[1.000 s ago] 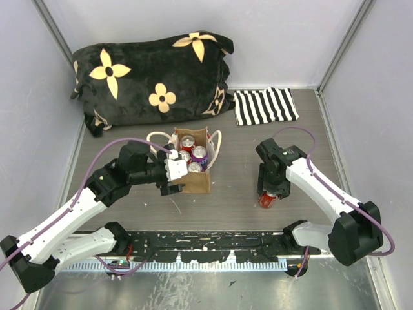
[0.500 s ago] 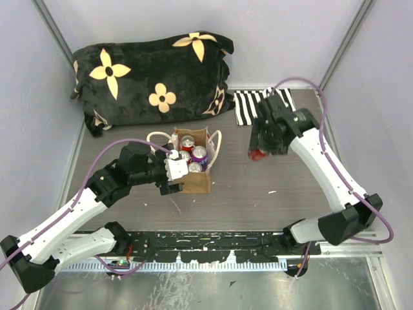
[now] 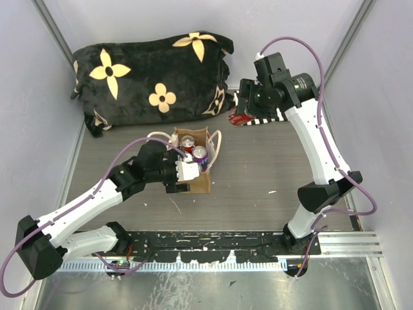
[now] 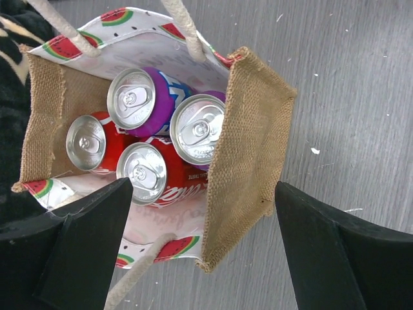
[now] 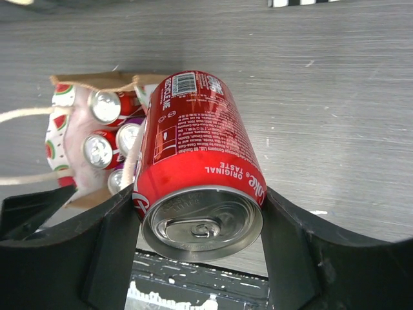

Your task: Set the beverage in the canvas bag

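The left hand (image 4: pixel 201 186) stands wide, its 2 fingers (image 4: pixel 84 252) either side of the near end of the canvas bag (image 4: pixel 248 135) and gripping nothing that I can make out; it looks placed to steady the bag. The bag stands upright on the desk (image 3: pixel 258 174), mouth open, with 4 cans (image 4: pixel 145 173) upright inside and little free room showing. Further right, well apart from the bag, the right hand (image 5: pixel 201 223) is clamped on the beverage (image 5: pixel 193 148), a red can held tilted high above the desk. The step in hand is the carry: the can is aloft, not yet over the bag. Next, I judge, the right arm must bring it above the mouth, line it up with whatever gap is left, lower it between the handles (image 4: pixel 184 22), and only then let go.
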`<state>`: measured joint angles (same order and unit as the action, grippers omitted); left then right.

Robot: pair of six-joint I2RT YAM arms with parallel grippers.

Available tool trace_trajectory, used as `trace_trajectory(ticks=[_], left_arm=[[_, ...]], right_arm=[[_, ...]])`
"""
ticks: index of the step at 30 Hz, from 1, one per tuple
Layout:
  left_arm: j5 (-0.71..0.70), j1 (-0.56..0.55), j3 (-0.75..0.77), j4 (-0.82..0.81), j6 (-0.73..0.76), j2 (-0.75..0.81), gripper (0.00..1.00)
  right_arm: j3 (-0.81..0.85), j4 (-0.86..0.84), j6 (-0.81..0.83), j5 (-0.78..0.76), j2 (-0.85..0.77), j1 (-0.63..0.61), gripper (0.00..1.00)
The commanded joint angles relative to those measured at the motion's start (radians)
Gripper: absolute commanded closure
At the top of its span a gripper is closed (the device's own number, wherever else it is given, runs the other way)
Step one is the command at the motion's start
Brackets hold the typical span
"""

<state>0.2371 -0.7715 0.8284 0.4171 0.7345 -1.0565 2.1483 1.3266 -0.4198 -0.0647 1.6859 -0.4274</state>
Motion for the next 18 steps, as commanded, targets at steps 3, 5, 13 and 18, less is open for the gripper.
trace_trajectory(ticks=[3, 5, 13, 18], left_arm=[[0.096, -0.007, -0.056, 0.044, 0.013, 0.056, 0.01], [0.115, -0.011, -0.084, 0.069, 0.008, 0.084, 0.01], [0.099, -0.025, -0.155, 0.091, -0.030, 0.129, 0.00], [0.073, -0.025, -0.126, 0.074, -0.031, 0.111, 0.01]], right_arm=[[0.130, -0.089, 0.046, 0.159, 0.026, -0.040, 0.99], [0.155, -0.096, 0.058, 0.180, 0.047, -0.066, 0.99], [0.198, -0.154, 0.070, 0.217, 0.113, -0.185, 0.99], [0.201, -0.166, 0.067, 0.232, 0.146, -0.250, 0.99]])
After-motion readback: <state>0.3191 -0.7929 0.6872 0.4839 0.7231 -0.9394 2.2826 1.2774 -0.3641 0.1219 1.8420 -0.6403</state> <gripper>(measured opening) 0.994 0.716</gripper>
